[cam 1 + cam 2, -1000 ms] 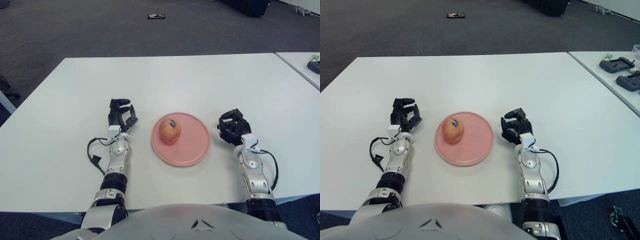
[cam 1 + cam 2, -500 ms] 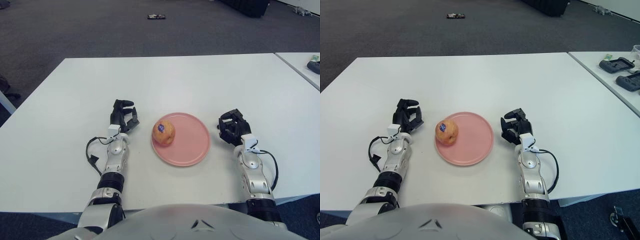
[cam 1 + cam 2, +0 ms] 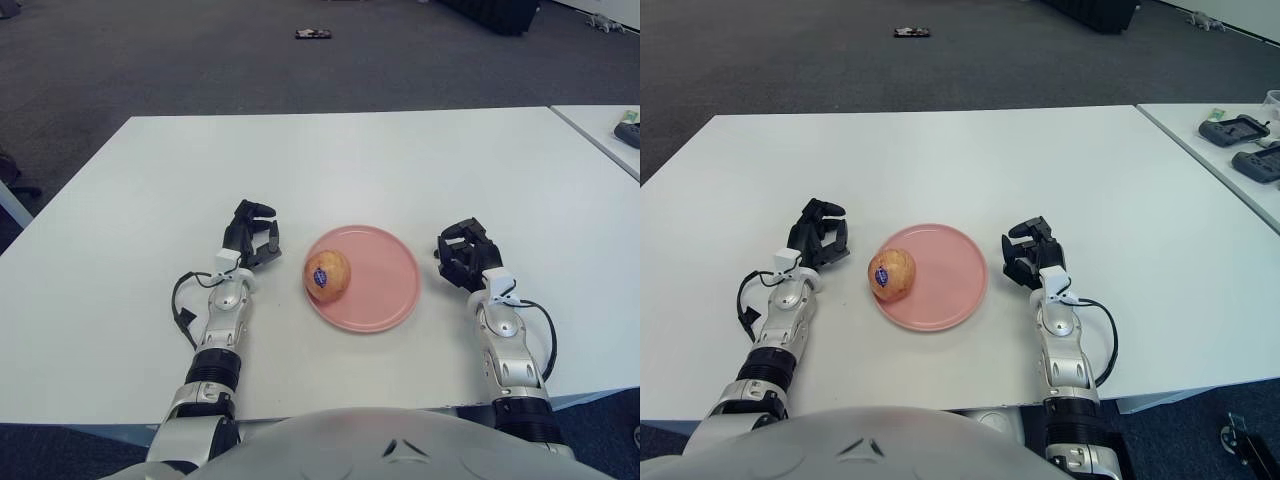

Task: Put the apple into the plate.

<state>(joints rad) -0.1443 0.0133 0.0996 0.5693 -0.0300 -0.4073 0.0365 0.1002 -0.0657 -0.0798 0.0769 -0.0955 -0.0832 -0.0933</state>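
The black fingers (image 3: 262, 232) of the left hand (image 3: 250, 236) were curled loosely and held nothing; the hand rested on the white rectangular bench (image 3: 340, 160) just left of the plate, apart from the apple. The fingers (image 3: 452, 243) of the right hand (image 3: 466, 256) were likewise curled in on themselves with nothing between them, and that hand lay on the bench just right of the plate, its silver forearm running back toward the near edge.

The round yellow-red apple (image 3: 328, 273), bearing a small blue sticker, sat at the left rim of the flat pink round plate (image 3: 385, 285). It seemed to rest on the rim itself, though whether part of it overhung the bench could not be told from this angle. The plate lay between the two hands, nearer the bench's near edge than its far edge and roughly midway between the left and right edges.

Beyond the bench's right edge stood a second white bench (image 3: 1225, 150) carrying dark devices (image 3: 1233, 129). On the grey carpet past the far edge lay a small dark object (image 3: 313, 33).
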